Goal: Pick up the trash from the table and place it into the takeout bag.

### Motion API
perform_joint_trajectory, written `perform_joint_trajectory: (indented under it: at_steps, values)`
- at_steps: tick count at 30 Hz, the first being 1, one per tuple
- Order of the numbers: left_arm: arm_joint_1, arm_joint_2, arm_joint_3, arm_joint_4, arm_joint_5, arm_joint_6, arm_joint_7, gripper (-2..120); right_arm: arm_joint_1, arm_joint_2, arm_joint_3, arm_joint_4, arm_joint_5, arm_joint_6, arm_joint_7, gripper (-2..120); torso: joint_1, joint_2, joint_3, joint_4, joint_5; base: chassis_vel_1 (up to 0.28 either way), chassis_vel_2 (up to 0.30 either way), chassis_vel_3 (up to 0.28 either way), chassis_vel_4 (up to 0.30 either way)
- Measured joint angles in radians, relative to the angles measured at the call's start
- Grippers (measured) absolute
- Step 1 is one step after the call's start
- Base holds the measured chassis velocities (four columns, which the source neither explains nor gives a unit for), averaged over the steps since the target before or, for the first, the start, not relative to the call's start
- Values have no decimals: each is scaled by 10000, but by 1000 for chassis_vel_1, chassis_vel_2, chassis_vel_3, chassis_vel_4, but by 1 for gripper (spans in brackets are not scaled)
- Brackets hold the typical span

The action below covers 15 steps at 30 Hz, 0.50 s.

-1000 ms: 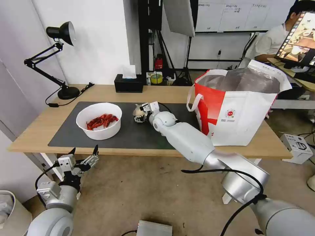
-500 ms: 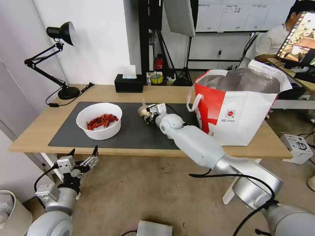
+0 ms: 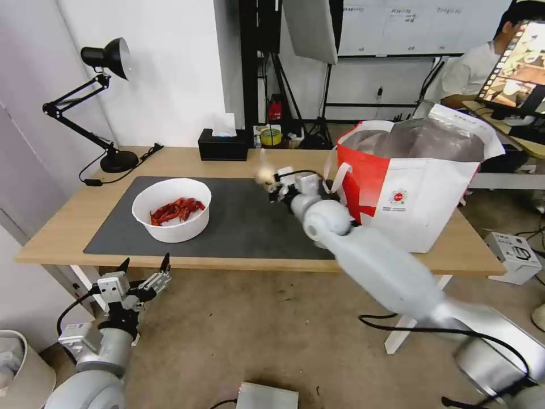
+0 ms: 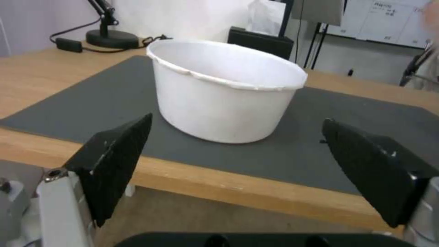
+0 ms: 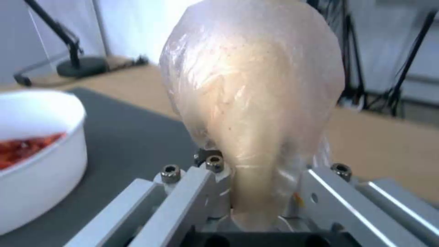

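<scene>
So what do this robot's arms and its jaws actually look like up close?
Both arms are smooth, rounded shells of silver-white with ball-like joints, and loose black cables loop along them. The left gripper ends in two pointed black wedge-shaped jaws on a white block. The right gripper is boxier: pale bare-metal bars with visible screw heads over a black base in the right wrist view.
</scene>
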Motion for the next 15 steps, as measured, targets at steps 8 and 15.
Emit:
perform_joint_trajectory:
  at_steps: [8, 15]
  values:
    - [71, -76, 100, -94, 146, -2, 6, 100, -848, -1872, 1398, 2504, 35, 2, 114, 7, -1, 0, -1, -2, 0, 0, 0, 0, 0]
    - [75, -137, 166, -115, 232, -1, 6, 100, -1423, -2956, 2371, 3373, -119, 26, 185, 7, -2, 1, -1, -2, -1, 0, 0, 0, 0]
